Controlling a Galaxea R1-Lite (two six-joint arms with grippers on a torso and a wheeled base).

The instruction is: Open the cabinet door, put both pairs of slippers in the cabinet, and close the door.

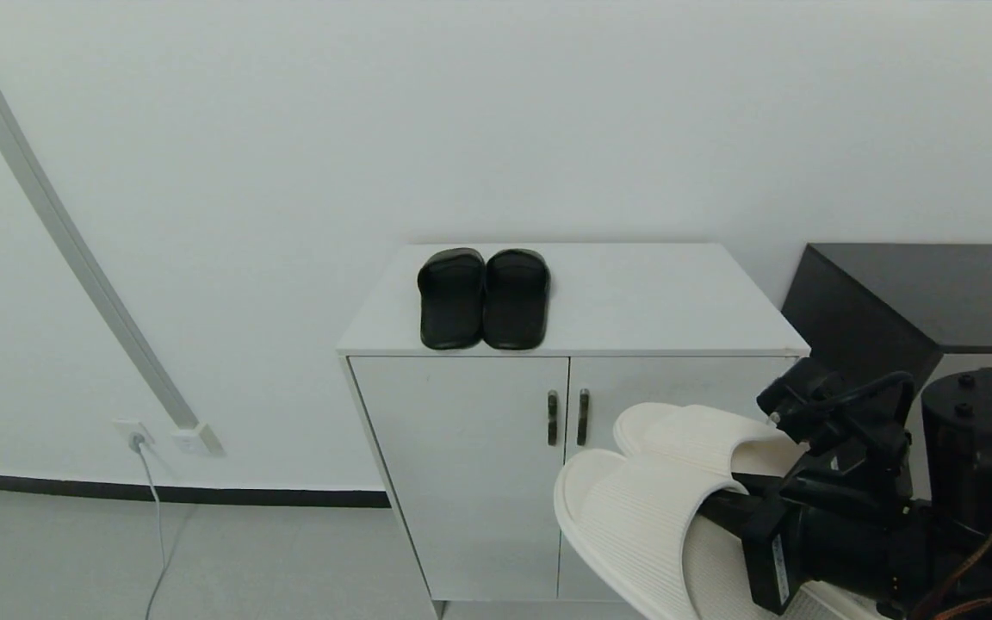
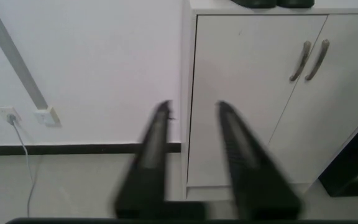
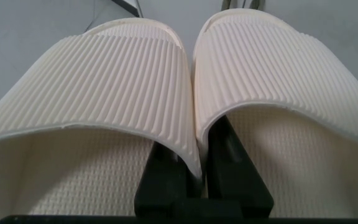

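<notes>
In the head view, a white two-door cabinet [image 1: 461, 474] stands against the wall with both doors shut, its pair of dark vertical bar handles [image 1: 567, 418] side by side where the doors meet. A pair of black rubber slide slippers [image 1: 483, 297] sits on the cabinet top, left of its middle and near its front edge, the two touching. In front of the cabinet's right door, the right gripper [image 1: 724, 510] holds a pair of cream ribbed slippers [image 1: 660, 499] off the floor, toes towards the cabinet. A matte black table [image 1: 935, 293] stands just right of the cabinet, and a white wall socket with a cable [image 1: 133, 430] is low on the wall, well to its left. In the left wrist view, the left gripper [image 2: 192, 109] hangs in front of the cabinet's [image 2: 247, 93] left front corner, its jaws apart and empty; the handles [image 2: 309, 60] show on the shut doors. In the right wrist view, the right gripper's [image 3: 197, 168] jaws pinch the touching inner sides of the two cream ribbed slippers [image 3: 117, 93] together.
</notes>
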